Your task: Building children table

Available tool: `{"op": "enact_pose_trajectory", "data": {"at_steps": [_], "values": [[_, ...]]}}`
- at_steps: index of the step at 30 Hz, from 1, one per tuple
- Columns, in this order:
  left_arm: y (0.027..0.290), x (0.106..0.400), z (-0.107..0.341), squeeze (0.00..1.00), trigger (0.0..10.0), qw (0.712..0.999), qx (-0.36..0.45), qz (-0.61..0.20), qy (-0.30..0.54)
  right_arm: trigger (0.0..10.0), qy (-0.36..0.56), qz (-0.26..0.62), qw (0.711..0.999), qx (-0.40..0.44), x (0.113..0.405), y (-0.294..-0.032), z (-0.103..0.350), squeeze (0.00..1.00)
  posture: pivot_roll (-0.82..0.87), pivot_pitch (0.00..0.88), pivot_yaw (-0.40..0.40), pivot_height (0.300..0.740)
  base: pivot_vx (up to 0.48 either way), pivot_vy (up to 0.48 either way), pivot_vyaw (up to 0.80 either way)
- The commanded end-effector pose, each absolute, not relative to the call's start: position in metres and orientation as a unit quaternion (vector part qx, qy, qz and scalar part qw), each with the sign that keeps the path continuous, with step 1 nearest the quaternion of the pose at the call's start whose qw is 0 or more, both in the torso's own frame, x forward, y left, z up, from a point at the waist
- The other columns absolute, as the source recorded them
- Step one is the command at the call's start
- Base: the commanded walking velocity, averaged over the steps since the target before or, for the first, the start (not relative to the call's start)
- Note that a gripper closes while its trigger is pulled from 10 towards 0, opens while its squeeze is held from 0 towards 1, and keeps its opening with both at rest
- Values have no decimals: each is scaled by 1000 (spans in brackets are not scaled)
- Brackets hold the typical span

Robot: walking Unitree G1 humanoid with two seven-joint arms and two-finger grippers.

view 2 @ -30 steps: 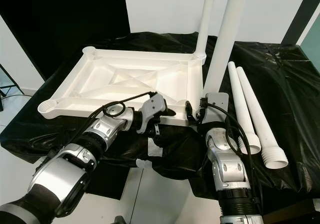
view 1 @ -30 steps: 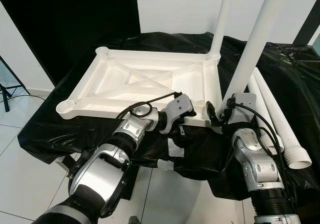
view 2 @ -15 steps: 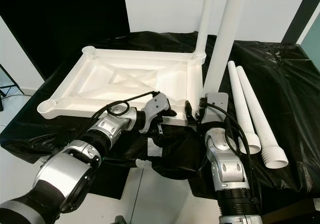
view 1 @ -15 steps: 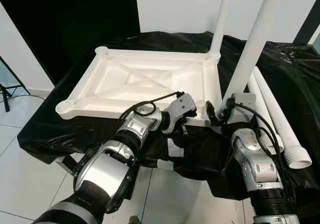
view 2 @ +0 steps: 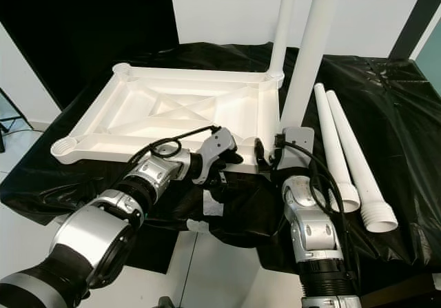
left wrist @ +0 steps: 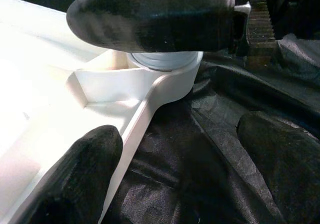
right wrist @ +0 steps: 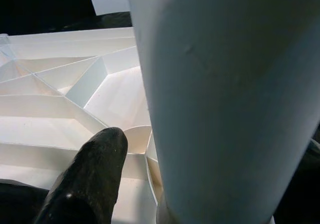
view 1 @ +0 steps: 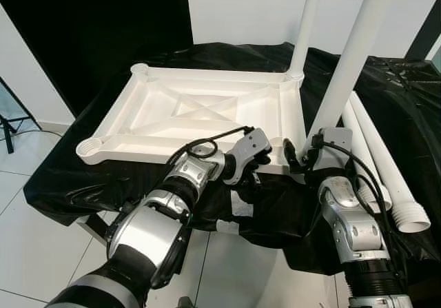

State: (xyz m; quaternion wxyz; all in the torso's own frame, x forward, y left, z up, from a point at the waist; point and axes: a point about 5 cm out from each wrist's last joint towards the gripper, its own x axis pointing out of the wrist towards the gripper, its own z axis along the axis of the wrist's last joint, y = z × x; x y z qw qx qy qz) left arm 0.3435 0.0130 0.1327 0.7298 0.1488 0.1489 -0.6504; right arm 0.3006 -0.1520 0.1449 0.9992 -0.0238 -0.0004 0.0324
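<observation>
The white tabletop (view 1: 200,108) lies upside down on the black-draped bench. One white leg (view 1: 306,25) stands in its far right corner socket. A second leg (view 1: 348,60) stands in the near right socket, and my right gripper (view 1: 300,155) is open around its base; in the right wrist view the leg (right wrist: 225,98) sits against one finger (right wrist: 90,179). My left gripper (view 1: 258,165) is open at the tabletop's near rim, just left of that corner. In the left wrist view its fingers (left wrist: 90,174) straddle the rim (left wrist: 150,108), with the socket ahead.
Two loose white legs (view 1: 375,156) lie side by side on the black cloth (view 1: 69,177) to the right. Two open sockets sit at the tabletop's left corners (view 1: 89,147). A dark door (view 1: 103,18) and white wall stand behind. White floor tiles lie below the bench's near edge.
My left gripper has edged slightly toward the near right corner along the rim. The right gripper and the leg between its fingers have stayed put.
</observation>
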Motion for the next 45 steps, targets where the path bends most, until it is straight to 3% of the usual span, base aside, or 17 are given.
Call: {"op": "enact_pose_trajectory", "data": {"at_steps": [1, 9, 15, 21, 32, 33, 35, 36, 38, 39, 41, 43, 44, 45], "values": [[33, 373, 124, 0, 10000, 921, 202, -311, 117, 10000, 2, 47, 999, -20, 299, -144, 145, 0, -83, 0, 44, 740, 0, 0, 0], [28, 381, 150, 0, 10000, 951, 134, -274, 39, 10000, 1, 44, 999, -19, 298, -145, 145, 0, -88, 0, 47, 740, 0, 0, 0], [25, 379, 152, 0, 10000, 949, 122, -288, 27, 10000, 3, 44, 999, -19, 298, -144, 144, 0, -87, 0, 47, 740, 0, 0, 0], [26, 369, 120, 0, 10000, 925, 199, -305, 106, 10000, 3, 45, 999, -17, 298, -143, 144, 0, -82, 0, 47, 740, 0, 0, 0], [29, 368, 112, 0, 10000, 928, 221, -274, 123, 10000, -1, 47, 999, -13, 298, -140, 146, 0, -82, 0, 48, 740, 0, 0, 0], [28, 367, 110, 0, 5843, 924, 222, -284, 129, 10000, -1, 47, 999, -13, 298, -140, 146, 0, -83, 0, 48, 740, 0, 0, 0], [28, 366, 109, 0, 5843, 921, 223, -291, 132, 10000, -1, 47, 999, -13, 298, -140, 146, 0, -83, 0, 48, 740, 0, 0, 0], [26, 364, 107, 0, 2549, 911, 233, -311, 135, 10000, 0, 46, 999, -13, 298, -140, 146, 0, -84, 0, 48, 740, 0, 0, 0], [24, 361, 105, 0, 2549, 904, 239, -327, 138, 10000, 0, 45, 999, -13, 298, -141, 146, 0, -84, 0, 48, 740, 0, 0, 0], [20, 358, 102, 0, 4157, 893, 238, -354, 142, 10000, 0, 44, 999, -13, 298, -141, 146, 0, -84, 0, 48, 740, 0, 0, 0], [17, 355, 100, 0, 4157, 886, 236, -371, 145, 10000, 0, 44, 999, -13, 298, -141, 146, 0, -84, 0, 48, 740, 0, 0, 0], [5, 340, 87, 0, 667, 845, 259, -441, 156, 10000, -1, 43, 999, -14, 298, -141, 146, 0, -82, 0, 47, 740, 0, 0, 0], [1, 334, 82, 0, 667, 825, 269, -472, 159, 10000, -1, 43, 999, -14, 298, -141, 146, 0, -82, 0, 47, 740, 0, 0, 0], [-3, 327, 77, 0, 0, 806, 265, -503, 166, 10000, -2, 42, 999, -14, 299, -141, 147, 0, -82, 0, 47, 740, 0, 0, 0]]}}
